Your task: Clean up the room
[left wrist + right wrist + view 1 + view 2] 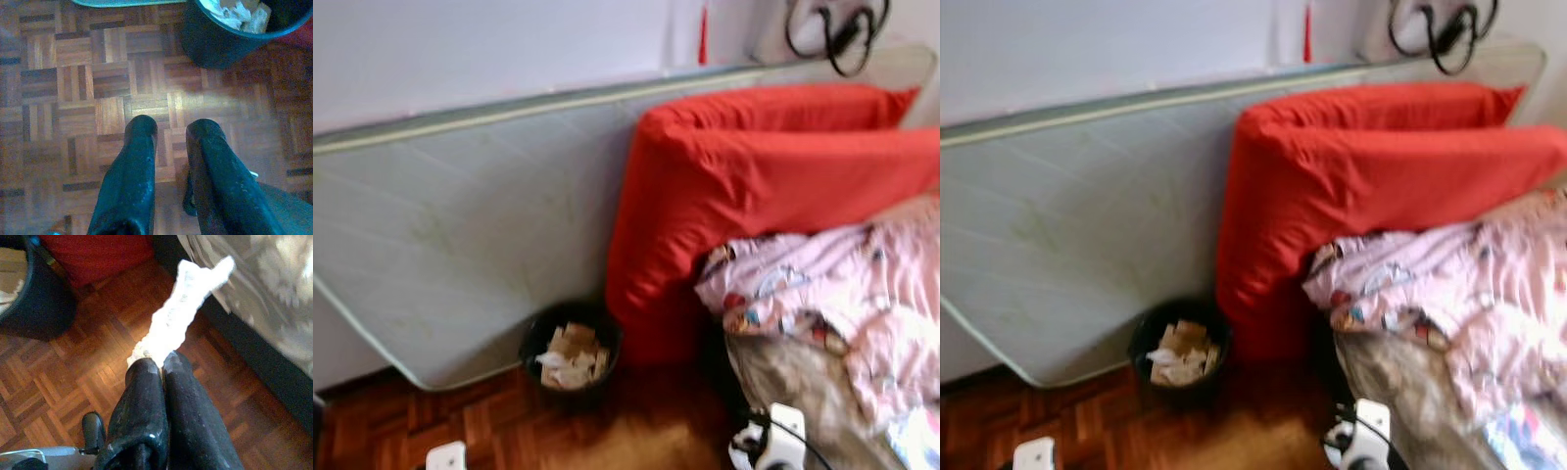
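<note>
A black waste bin point(570, 354) with crumpled paper inside stands on the parquet floor, between a leaning mattress and a red cushion. In the right wrist view my right gripper point(160, 364) is shut on a crumpled white tissue point(183, 308), held above the floor with the bin point(29, 298) off to one side and the bed edge on the other. My left gripper point(170, 128) is open over bare parquet, with nothing between its fingers, and the bin point(230, 34) is just ahead of it. Both wrists point(773, 441) show low in the eye views.
A grey mattress point(460, 245) leans against the wall. A big red cushion point(754, 186) rests against it beside the bin. A bed with a pink patterned quilt point(842, 294) fills the right side. A black cable point(837, 29) hangs on the wall.
</note>
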{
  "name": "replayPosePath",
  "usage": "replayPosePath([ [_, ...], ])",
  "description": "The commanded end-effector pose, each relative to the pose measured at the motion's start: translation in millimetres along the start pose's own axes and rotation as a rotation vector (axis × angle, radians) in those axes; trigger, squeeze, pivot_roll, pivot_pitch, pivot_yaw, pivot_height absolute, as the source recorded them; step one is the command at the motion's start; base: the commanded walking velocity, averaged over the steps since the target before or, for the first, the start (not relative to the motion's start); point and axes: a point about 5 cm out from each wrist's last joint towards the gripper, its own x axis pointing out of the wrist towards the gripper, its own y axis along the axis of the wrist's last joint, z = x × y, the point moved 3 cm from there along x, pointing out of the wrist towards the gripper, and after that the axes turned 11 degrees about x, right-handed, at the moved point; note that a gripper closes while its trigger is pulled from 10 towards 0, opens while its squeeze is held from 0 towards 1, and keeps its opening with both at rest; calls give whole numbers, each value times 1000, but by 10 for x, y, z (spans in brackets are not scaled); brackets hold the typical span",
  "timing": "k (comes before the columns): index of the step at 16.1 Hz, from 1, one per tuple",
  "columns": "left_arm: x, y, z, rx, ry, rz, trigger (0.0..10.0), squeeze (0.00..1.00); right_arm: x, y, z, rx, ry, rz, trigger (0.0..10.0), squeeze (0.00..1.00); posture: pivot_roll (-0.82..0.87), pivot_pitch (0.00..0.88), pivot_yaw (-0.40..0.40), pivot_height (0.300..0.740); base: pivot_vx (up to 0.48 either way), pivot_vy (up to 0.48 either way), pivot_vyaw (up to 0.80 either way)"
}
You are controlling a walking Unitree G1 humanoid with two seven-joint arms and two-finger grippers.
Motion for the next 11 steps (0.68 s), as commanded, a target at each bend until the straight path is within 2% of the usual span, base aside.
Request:
replayPosePath([
  [1,-2,-26,20,2,-6,-15,10000,0,-10,-14,54,11,-16,-3,10000,0,126,0,-12,740,0,345,0],
  [11,4,-18,54,-17,-3,-13,10000,0,-8,35,82,-12,-19,0,10000,0,131,0,-34,740,0,345,0],
])
